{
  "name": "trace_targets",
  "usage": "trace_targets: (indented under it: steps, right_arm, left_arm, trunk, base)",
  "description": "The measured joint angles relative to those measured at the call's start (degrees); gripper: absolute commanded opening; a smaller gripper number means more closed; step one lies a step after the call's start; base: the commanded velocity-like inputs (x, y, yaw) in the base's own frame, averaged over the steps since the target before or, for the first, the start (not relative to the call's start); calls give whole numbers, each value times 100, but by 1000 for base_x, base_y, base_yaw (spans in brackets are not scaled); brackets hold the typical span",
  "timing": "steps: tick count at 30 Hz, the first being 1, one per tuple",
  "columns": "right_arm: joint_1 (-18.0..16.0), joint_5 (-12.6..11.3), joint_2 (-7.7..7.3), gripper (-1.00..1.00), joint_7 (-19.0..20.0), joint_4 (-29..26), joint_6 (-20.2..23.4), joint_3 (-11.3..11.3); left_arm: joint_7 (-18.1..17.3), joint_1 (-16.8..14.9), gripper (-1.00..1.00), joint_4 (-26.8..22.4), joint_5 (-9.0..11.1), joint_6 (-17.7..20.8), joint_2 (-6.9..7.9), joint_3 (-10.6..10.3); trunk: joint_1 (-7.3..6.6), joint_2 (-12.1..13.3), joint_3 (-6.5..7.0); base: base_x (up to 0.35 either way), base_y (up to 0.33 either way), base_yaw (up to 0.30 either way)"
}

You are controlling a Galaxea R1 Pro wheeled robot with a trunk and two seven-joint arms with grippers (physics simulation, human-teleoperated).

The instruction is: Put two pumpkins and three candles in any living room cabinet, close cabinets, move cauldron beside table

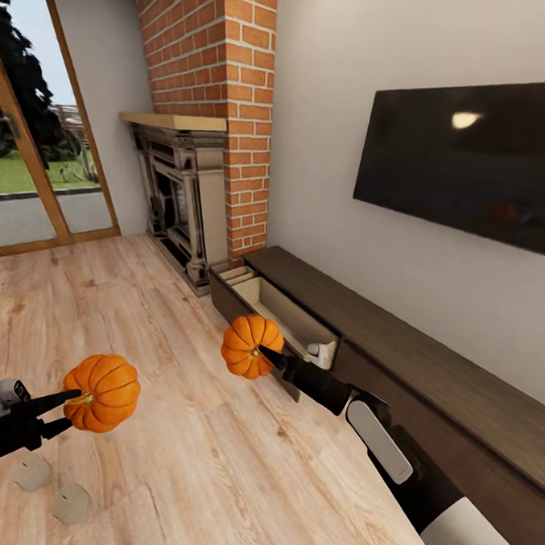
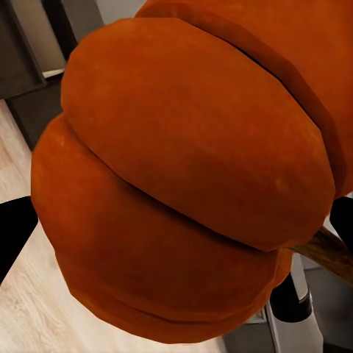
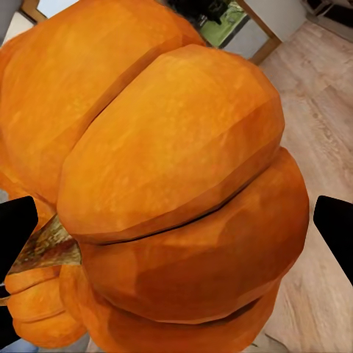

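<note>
**Two pumpkins held up beside the open drawer**

Both pumpkins are round, ribbed and matte orange, with deep grooves between fat segments. The left tool (image 1: 70,397) holds one pumpkin (image 1: 102,392) in the lower left of the head view, above the floor (image 1: 212,462); its black fingers are closed at the stem end. In the left wrist view this pumpkin (image 2: 191,176) shows smooth, slightly dull skin and a brown woody stem at the lower right edge. The right tool (image 1: 266,354) grips the second pumpkin (image 1: 251,345) near the middle of the head view, just in front of the open drawer. In the right wrist view the second pumpkin (image 3: 176,191) sits between two black fingers (image 3: 16,228), with a rough tan stem at the lower left.

The cabinet (image 1: 427,379) is long, low, dark brown wood with a flat top, running along the pale wall at the right. One drawer (image 1: 282,315) stands pulled out; its inside is pale beige, and I see nothing lying in the visible part.

Two short, pale wax candles (image 1: 71,503) stand on the light wood planks at the bottom left, below the left pumpkin. A red brick fireplace (image 1: 210,99) rises at the upper middle, and a black glossy TV (image 1: 473,160) hangs at the upper right.
</note>
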Motion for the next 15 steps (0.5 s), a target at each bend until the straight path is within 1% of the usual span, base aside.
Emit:
trace_targets:
  steps: [8, 10, 12, 15]
  right_arm:
    - [0, 2, 5, -100, 0, 5, 0, 0]
    - [1, 5, 4, -100, 1, 1, 1, 30]
    - [1, 15, 2, -100, 5, 1, 1, 130]
    - [0, 16, 1, -100, 4, 6, 0, 170]
  left_arm:
    - [-9, 0, -100, -68, -6, 3, -8, -4]
    - [-13, 1, -100, -75, -10, 3, -9, -10]
    - [-15, 1, -100, -78, -17, 6, -9, -65]
    - [-17, 0, -100, -93, -26, 2, -9, -146]
  trunk:
    - [-176, 321, 213]
    - [-220, 401, 266]
    - [-264, 482, 319]
    - [-330, 602, 399]
  base:
    - [0, 0, 109]
    - [0, 0, 109]
    - [0, 0, 109]
    - [0, 0, 109]
